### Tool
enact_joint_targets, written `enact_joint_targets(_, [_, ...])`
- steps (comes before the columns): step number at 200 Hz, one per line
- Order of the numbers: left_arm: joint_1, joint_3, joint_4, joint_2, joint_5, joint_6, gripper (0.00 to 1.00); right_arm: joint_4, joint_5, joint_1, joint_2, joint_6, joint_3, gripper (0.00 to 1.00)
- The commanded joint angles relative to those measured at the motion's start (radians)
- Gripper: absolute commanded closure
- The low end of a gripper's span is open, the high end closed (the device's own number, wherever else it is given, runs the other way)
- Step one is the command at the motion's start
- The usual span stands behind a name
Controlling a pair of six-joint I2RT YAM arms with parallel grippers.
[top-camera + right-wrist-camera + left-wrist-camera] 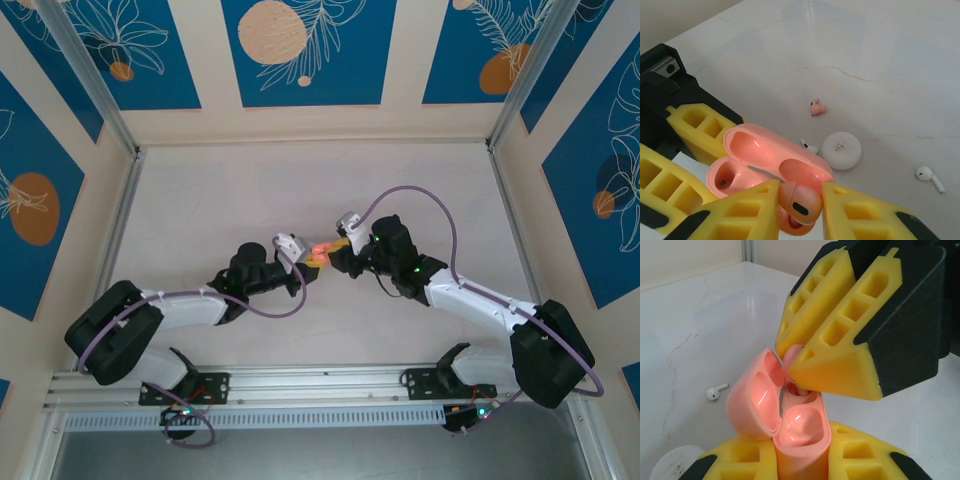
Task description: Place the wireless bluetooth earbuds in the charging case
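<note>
1. Presently, the pink earbud [799, 205] is at the mouth of the charging case [802, 430]. Its lower end is down in one of the case's two wells, and whether it is fully seated cannot be told.
2. The right gripper [800, 192] is opening to release that earbud, with one yellow fingertip against each side of it, directly above the open case.
3. The case is salmon-pink and stands upright with its lid [775, 155] hinged back, the glossy inside facing the right wrist camera.
4. The left gripper [800, 460] grasps the case by its lower body, its yellow fingers pressed to both flanks.
5. From above, the two grippers meet tip to tip over the middle of the table [880, 50], with the case between them.
6. A second pink earbud [816, 107] lies on the table beyond the case's lid, apart from the case.
7. A white disc [841, 150] sits on the table near the case, on the lid side.
8. The near white earbud [809, 146] lies just beside the disc, between the disc and the case's lid.
9. The far white earbud [930, 177] lies on its side past the disc, well apart from the case.
</note>
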Motion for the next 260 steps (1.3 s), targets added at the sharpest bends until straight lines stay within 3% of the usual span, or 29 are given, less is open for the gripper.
enact_joint_targets(1, [0.009,0.006,0.044,-0.030,-0.008,-0.003,0.88,-0.011,-0.042,0.003,-0.025,-0.009,-0.007,0.68])
enact_joint_targets(79, [0.009,-0.014,0.029,-0.054,-0.009,0.020,0.87,0.033,-0.289,-0.103,-0.093,0.135,0.005,0.49])
enact_joint_targets(137, [0.038,-0.051,-0.129,-0.167,-0.071,0.041,0.87,-0.092,-0.414,-0.169,-0.078,0.243,0.103,0.48])
enact_joint_targets(185, [0.139,-0.092,-0.296,-0.321,-0.161,-0.054,0.88,-0.309,-0.273,-0.095,0.072,0.223,0.276,0.49])
enact_joint_targets(207, [0.182,-0.101,-0.389,-0.384,-0.230,-0.096,0.88,-0.428,-0.204,-0.063,0.194,0.213,0.401,0.50])
enact_joint_targets(260, [0.331,-0.100,-0.570,-0.481,-0.262,-0.209,0.88,-0.690,-0.051,-0.035,0.522,0.249,0.730,0.51])
